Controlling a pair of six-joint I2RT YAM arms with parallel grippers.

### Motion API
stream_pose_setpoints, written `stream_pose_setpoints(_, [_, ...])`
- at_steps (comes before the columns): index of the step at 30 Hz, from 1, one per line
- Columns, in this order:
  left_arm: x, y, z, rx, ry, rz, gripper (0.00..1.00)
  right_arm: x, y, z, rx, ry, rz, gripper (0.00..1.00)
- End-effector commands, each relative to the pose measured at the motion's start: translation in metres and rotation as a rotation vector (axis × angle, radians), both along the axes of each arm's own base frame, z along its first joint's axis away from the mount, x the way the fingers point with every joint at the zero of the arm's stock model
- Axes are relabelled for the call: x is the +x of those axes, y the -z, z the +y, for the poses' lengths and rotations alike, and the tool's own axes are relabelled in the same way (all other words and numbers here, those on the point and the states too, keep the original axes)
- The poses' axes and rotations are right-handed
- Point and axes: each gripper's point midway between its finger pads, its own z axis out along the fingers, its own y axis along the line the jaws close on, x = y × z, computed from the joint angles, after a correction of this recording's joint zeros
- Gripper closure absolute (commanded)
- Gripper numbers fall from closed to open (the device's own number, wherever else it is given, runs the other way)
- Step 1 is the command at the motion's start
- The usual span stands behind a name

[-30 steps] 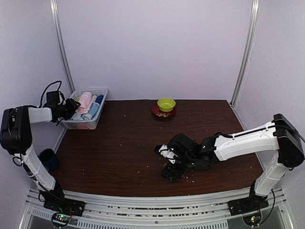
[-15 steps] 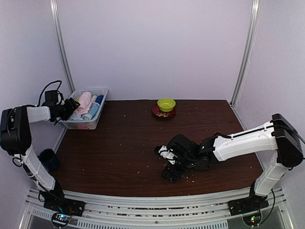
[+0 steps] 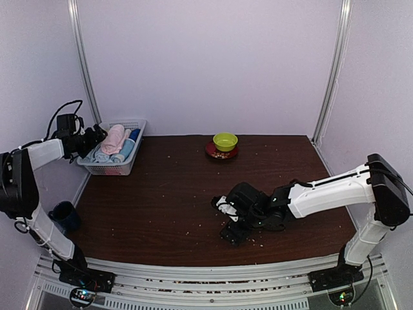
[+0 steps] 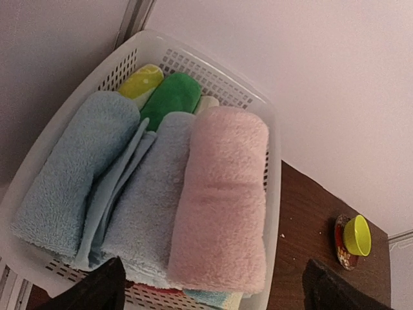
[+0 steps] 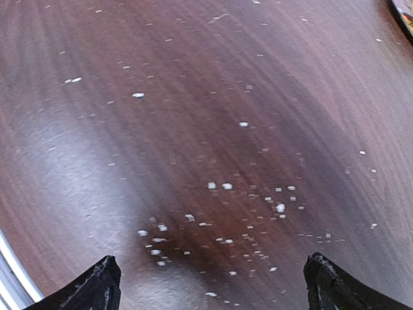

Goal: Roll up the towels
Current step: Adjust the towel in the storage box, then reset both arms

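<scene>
Left pincer (image 4: 214, 290), released and empty, hangs at the edge of the basket (image 4: 274, 161) that holds the rolled pink towel (image 4: 222, 200) and blue towels (image 4: 71, 168). A careless descent could snag the mesh wall or loosen a roll. Right pincer (image 5: 213, 284), released and empty, hovers low over the counter (image 5: 193, 97), which it could scrape.

The towels (image 4: 219, 194) lie side by side in the basket (image 4: 275, 155), at the table's (image 3: 174, 194) far left corner. Well right of the basket, 1 bowl (image 3: 225, 140) stands on a plate (image 3: 211, 151). Nearer than the basket, 1 cup (image 3: 64, 215) sits at the table's left edge.
</scene>
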Motion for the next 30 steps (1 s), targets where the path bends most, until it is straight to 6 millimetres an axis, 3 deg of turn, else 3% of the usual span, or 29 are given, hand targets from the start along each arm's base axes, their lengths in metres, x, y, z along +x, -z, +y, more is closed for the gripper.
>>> stream_pose_setpoints(1, [-0.012, -0.041, -0.019, 0.172, 0.037, -0.051, 0.02, 0.029, -0.014, -0.020, -0.014, 0.117, -0.097, 0.00])
stream_pose_setpoints(9, [-0.044, -0.029, -0.081, 0.351, 0.174, -0.031, 0.02, 0.084, -0.046, -0.060, 0.042, 0.362, -0.193, 0.00])
stream_pose_setpoints(12, [-0.056, -0.022, -0.108, 0.400, 0.238, -0.017, 0.02, 0.106, -0.076, -0.079, 0.124, 0.462, -0.217, 0.00])
stream_pose_setpoints(18, [-0.095, -0.035, -0.146, 0.512, 0.354, -0.123, 0.02, 0.142, -0.149, -0.139, 0.336, 0.641, -0.313, 0.00])
stream_pose_setpoints(23, [-0.127, -0.039, -0.157, 0.513, 0.426, -0.194, 0.02, 0.142, -0.188, -0.171, 0.407, 0.685, -0.394, 0.00])
stream_pose_setpoints(30, [-0.155, -0.057, -0.151, 0.567, 0.473, -0.245, 0.02, 0.124, -0.203, -0.200, 0.387, 0.763, -0.449, 0.00])
